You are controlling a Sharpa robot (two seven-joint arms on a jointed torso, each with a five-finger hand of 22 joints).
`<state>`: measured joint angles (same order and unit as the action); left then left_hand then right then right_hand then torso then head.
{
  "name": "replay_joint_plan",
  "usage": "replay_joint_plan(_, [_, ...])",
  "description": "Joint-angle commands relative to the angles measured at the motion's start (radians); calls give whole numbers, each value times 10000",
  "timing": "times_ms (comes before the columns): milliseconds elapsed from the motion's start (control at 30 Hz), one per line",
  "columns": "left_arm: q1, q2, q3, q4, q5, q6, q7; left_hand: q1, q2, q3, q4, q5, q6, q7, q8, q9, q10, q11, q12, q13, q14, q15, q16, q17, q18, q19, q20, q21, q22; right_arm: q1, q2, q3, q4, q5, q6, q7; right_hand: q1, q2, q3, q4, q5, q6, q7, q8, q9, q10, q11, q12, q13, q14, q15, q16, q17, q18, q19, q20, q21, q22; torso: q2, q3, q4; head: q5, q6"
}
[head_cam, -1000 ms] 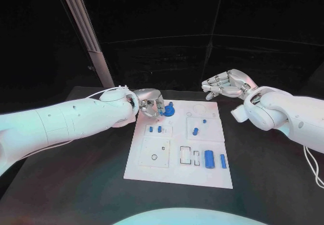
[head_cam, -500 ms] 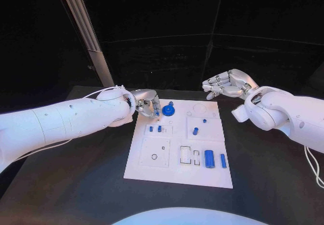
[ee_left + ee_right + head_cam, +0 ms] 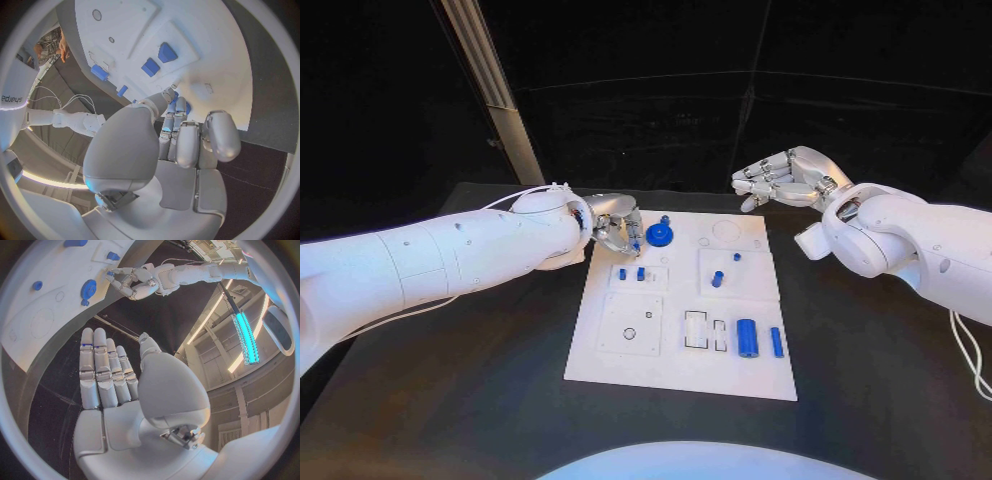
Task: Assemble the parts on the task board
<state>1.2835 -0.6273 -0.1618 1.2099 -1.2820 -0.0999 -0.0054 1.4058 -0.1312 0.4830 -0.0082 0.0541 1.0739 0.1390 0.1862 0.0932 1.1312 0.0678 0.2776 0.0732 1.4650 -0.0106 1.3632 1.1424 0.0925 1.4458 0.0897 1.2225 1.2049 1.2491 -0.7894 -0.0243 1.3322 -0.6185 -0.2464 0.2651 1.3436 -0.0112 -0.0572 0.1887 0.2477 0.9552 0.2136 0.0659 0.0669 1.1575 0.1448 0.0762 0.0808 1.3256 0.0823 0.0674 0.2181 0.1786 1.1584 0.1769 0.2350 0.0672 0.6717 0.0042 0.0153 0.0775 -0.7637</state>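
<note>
Left hand (image 3: 617,225) has backed off the blue gear (image 3: 659,236) since a second ago: earlier its fingers sat right against the gear, now they're just beside it on the picture's left, small gap visible. Gear and the other parts haven't shifted. Right hand (image 3: 786,178) unchanged, same pose off the board.

Left hand state: fingers bunched close and curled downward over the upper left corner of the task board (image 3: 678,380). Left wrist view shows the fingers (image 3: 187,145) pressed side by side with fingertips just above the white plate (image 3: 212,70); can't tell whether something small is caught at the tips.

Right hand: above the upper right of the frame, beyond the board's far edge, well apart from every part. Right wrist view shows its fingers (image 3: 103,372) straight and side by side, thumb apart, palm bare, holding nothing.

Parts in the head view:
- blue gear, upper middle of the board, with a small blue peg (image 3: 665,219) just behind it
- two small pegs (image 3: 632,273) left of centre
- one upright peg (image 3: 717,279) and a small dot-like piece (image 3: 736,257) right of centre
- large cylinder (image 3: 747,338) and a thin one (image 3: 776,343), lying side by side at the lower right of the board, beside the rectangular slots (image 3: 695,330)
</note>
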Motion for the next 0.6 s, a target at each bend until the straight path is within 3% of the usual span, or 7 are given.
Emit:
replay_joint_plan(33, [9, 25, -8, -20, 58, 279, -87, -115, -14, 37, 5, -50, 67, -35, -53, -12, 68, 1, -65, -7, 246, -51, 25, -9, -77, 48, -53, 59, 11, 19, 0, 7, 18, -10, 56, 78, -21, 94, -49, 24, 69, -71, 12, 4, 5, -57, -1, 33, 13, -69, -15, -38, -17, 49, 4, 88, -42, -10, 3, -3, 4, -18, -8])
replay_joint_plan(600, [-4, 75, -29, -9, -134, 382, -95, -138, -15, 58, -8, -51, 110, -44, -53, -10, 118, -11, -80, 1, 234, -60, 5, -56, -73, 39, -58, 49, 6, 19, 7, 7, 15, -10, 33, 86, -21, 94, -49, 24, 69, -71, 12, 4, 5, -57, -1, 33, 13, -69, -15, -38, -17, 49, 4, 88, -42, -10, 8, 0, 8, -27, -54])
